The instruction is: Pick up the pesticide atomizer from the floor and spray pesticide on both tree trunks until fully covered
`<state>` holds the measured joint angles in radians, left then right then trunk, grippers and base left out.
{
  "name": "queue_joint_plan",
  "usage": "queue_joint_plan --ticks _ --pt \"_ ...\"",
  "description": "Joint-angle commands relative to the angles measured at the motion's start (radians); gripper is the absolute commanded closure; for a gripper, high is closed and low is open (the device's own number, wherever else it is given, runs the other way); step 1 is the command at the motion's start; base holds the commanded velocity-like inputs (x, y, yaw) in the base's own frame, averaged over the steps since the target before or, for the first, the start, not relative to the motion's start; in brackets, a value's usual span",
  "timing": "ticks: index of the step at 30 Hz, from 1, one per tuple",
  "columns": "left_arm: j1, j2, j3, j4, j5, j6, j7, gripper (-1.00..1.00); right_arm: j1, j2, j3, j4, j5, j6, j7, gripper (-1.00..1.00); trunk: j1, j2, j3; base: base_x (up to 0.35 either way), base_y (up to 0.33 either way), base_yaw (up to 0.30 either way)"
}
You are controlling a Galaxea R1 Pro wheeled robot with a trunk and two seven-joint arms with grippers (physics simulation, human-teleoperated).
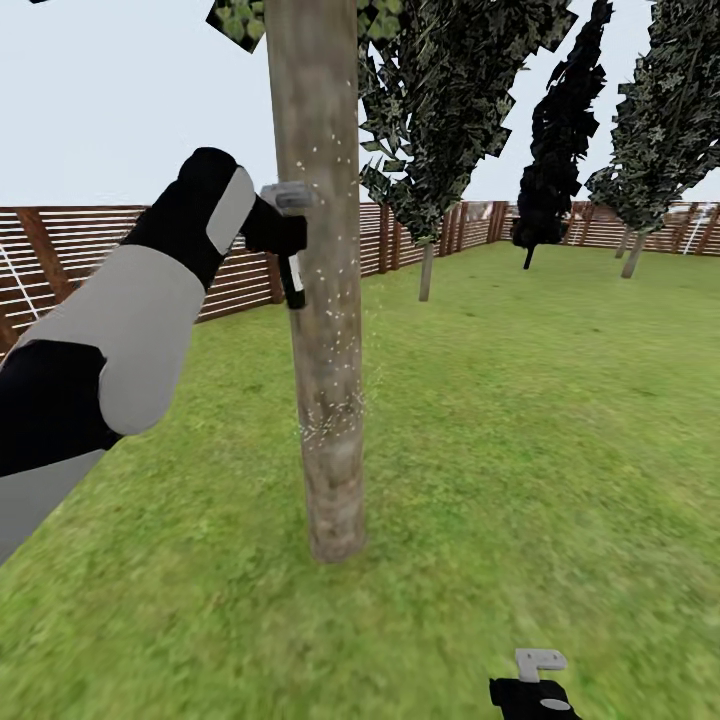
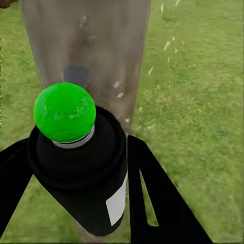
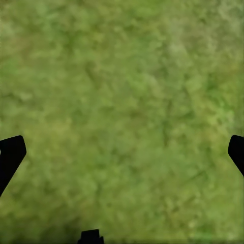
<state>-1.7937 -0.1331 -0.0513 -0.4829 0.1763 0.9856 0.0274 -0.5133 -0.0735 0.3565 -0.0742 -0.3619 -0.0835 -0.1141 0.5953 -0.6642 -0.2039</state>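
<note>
Atomizer (image 2: 84,178): dark bottle with a white label and a green ball on top, held up close against the pale tree trunk (image 1: 322,300), about at the middle of its visible height.
Left pincer (image 1: 285,235): clamped on the atomizer; in the left wrist view one black finger (image 2: 155,198) stands on each side of the bottle.
Trunk: straight, mottled, standing in the lawn (image 1: 520,430); small white specks lie on the bark and float beside it.
Right pincer (image 1: 535,690): low over the grass near the bottom edge of the head view; in the right wrist view its fingertips (image 3: 11,152) are far apart, with grass between them.
Background: brown slat fence (image 1: 90,255) around the lawn, dark narrow conifers (image 1: 555,140) further back.
</note>
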Motion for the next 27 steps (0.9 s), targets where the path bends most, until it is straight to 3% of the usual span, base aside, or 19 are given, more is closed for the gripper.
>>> queue_joint_plan --ticks 1,3,5,7,11,13,16,20,24,27 --pt "-0.001 0.011 -0.004 0.016 0.008 0.002 0.003 1.0 -0.001 0.0 0.009 0.0 -0.009 -0.002 -0.003 -1.0 0.0 -0.001 -0.001 0.0 0.0 0.0" --pt "-0.001 0.039 -0.004 0.039 0.008 0.001 0.004 1.0 -0.001 0.0 0.009 0.0 -0.009 -0.002 -0.003 -1.0 0.0 -0.001 -0.001 0.0 0.0 0.0" --pt "-0.001 0.046 -0.005 0.071 0.008 0.001 0.004 1.0 -0.001 0.0 0.009 0.0 -0.009 -0.002 -0.003 -1.0 0.0 -0.001 -0.001 0.0 0.0 0.0" --pt "-0.001 0.049 -0.005 0.161 0.009 -0.008 0.005 1.0 -0.001 0.0 0.009 0.0 -0.009 -0.002 -0.003 -1.0 0.0 -0.001 -0.001 0.0 0.0 0.0" --pt "-0.001 0.041 -0.006 0.266 0.012 -0.076 0.003 1.0 -0.001 0.0 0.009 -0.001 -0.009 -0.002 -0.003 -1.0 0.0 -0.001 -0.001 -0.04 0.0 0.0" --pt "-0.001 0.023 -0.006 0.282 0.011 -0.087 0.002 1.0 -0.001 0.0 0.009 0.0 -0.009 -0.002 -0.003 -1.0 0.0 -0.001 -0.001 -0.205 0.0 0.0" --pt "-0.001 0.017 -0.006 0.311 0.011 -0.097 0.002 1.0 -0.001 0.001 0.009 0.0 -0.009 -0.002 -0.003 -1.0 0.0 -0.001 -0.001 -0.151 0.0 0.0" --pt "0.001 0.015 -0.005 0.44 0.01 -0.266 0.001 1.0 -0.001 0.001 0.009 0.0 -0.009 -0.002 -0.003 -1.0 0.0 -0.001 -0.001 -0.069 0.0 0.0" --pt "0.016 0.014 -0.005 0.453 0.01 -0.297 0.002 1.0 -0.001 0.001 0.009 0.0 -0.009 -0.002 -0.003 -1.0 0.0 -0.001 -0.001 -0.004 0.0 0.0" --pt "0.082 0.0 -0.005 0.455 0.01 -0.377 0.002 1.0 -0.001 0.001 0.009 -0.001 -0.009 -0.002 -0.003 -1.0 0.0 -0.001 -0.001 0.0 0.0 0.0"
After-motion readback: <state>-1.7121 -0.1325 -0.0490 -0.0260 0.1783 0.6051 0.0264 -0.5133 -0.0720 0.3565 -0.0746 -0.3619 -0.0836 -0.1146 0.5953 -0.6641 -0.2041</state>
